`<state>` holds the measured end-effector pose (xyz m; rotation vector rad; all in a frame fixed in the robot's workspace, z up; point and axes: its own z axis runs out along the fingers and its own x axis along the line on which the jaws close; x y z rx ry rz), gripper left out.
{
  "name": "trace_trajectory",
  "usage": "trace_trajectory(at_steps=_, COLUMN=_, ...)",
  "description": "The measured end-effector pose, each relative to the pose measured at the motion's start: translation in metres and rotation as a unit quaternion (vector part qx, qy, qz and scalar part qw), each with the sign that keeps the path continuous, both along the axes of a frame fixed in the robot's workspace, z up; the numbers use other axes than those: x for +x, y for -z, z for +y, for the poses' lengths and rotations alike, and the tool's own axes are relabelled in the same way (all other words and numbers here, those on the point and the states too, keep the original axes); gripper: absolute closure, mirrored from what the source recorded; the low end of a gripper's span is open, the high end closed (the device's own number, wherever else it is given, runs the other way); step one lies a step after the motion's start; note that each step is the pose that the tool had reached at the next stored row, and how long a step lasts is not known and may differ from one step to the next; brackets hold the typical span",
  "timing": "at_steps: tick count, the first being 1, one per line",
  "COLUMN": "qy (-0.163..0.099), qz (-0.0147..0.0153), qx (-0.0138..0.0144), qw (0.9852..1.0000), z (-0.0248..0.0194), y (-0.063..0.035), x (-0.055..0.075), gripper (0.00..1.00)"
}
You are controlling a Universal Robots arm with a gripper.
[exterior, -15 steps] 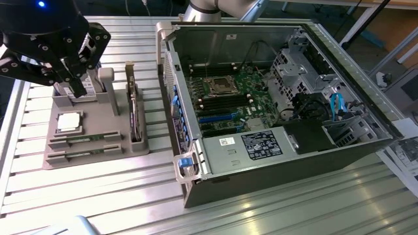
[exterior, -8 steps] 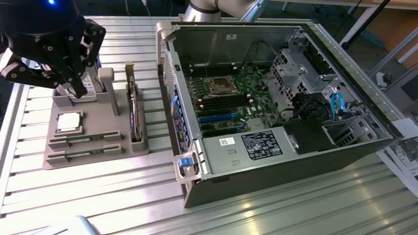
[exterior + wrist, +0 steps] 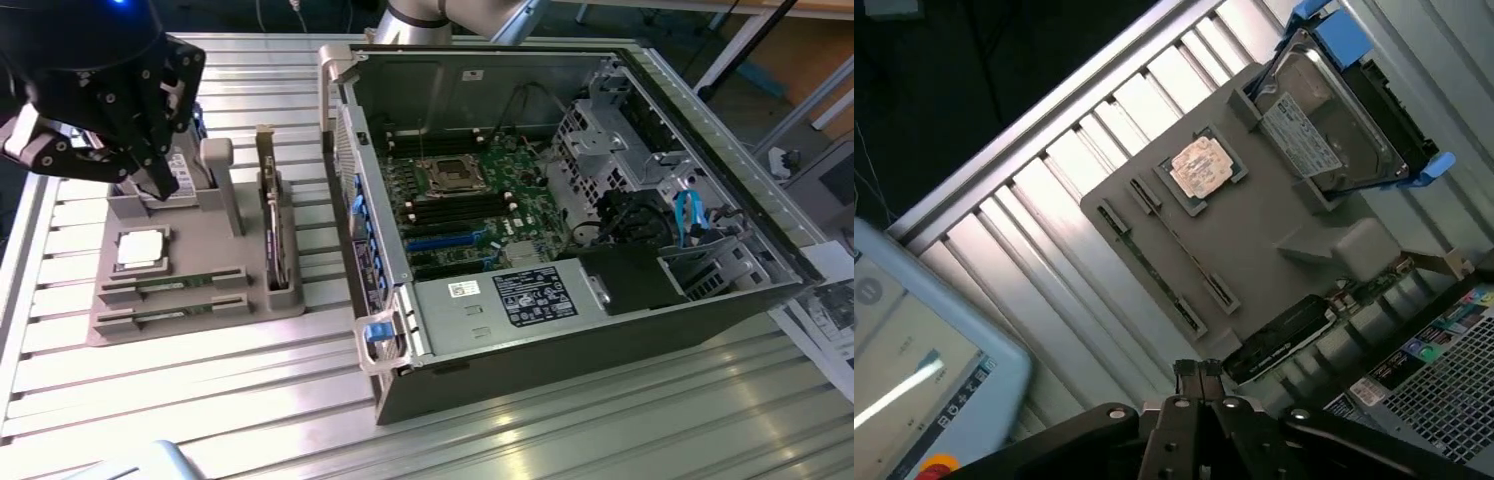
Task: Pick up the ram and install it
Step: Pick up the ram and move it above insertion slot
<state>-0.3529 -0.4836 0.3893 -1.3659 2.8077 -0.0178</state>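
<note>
Grey plastic holder (image 3: pixel 207 245) on my slatted surface (image 3: pixel 160 390) holds the ram (image 3: pixel 174 284) seated edge-up in narrow slots beside the processor (image 3: pixel 140 248), presented, I judge, for a clean lift, while my gripper (image 3: pixel 158 185) hangs clenched and empty near the hard drive (image 3: pixel 1334 120), well apart from the open computer case (image 3: pixel 534 372).
</note>
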Motion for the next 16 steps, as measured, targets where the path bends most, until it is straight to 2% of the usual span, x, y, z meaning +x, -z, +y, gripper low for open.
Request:
trace_trajectory(at_steps=3, qy=-0.036, qz=0.0, qx=-0.001, qw=0.9994, z=0.0, y=0.0, x=-0.0001, gripper=0.9)
trace_trajectory(at_steps=4, qy=-0.054, qz=0.0, qx=-0.0015, qw=0.9985, z=0.0, y=0.0, x=-0.0001, gripper=0.9)
trace_trajectory(at_steps=7, qy=-0.077, qz=0.0, qx=-0.0023, qw=0.997, z=0.0, y=0.0, x=-0.0002, gripper=0.9)
trace_trajectory(at_steps=10, qy=-0.102, qz=0.0, qx=-0.0032, qw=0.9948, z=0.0, y=0.0, x=-0.0002, gripper=0.9)
trace_trajectory(at_steps=12, qy=-0.122, qz=0.0, qx=-0.0038, qw=0.9926, z=0.0, y=0.0, x=-0.0002, gripper=0.9)
trace_trajectory(at_steps=16, qy=-0.164, qz=-0.0001, qx=-0.0046, qw=0.9864, z=0.0, y=0.0001, x=-0.0003, gripper=0.9)
